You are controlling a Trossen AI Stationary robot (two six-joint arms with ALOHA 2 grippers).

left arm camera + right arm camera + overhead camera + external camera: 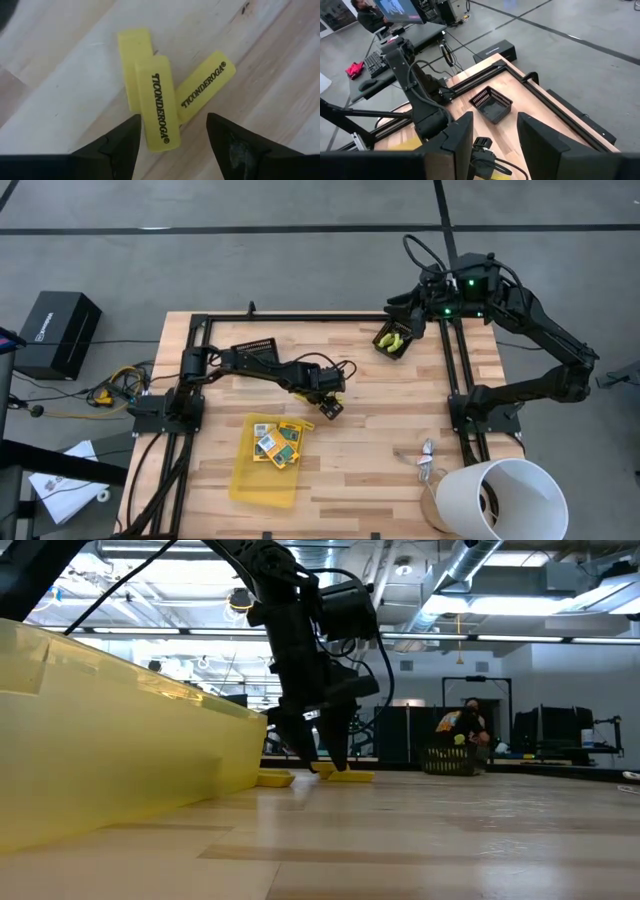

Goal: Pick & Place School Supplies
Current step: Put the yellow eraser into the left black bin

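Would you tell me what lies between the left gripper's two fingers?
In the left wrist view, yellow sticks lie on bare wood between the left gripper's open fingers.

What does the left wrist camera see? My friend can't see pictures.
Three yellow sticks printed TICONDEROGA lie bunched together on the wooden table. The left gripper hangs open just above them, one dark finger on each side.

Wooden table carries yellow tray, yellow sticks, black basket.

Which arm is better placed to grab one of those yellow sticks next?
Probably the left. Its open gripper hangs right over the yellow sticks, fingers straddling one. The right gripper is off at the table's far corner.
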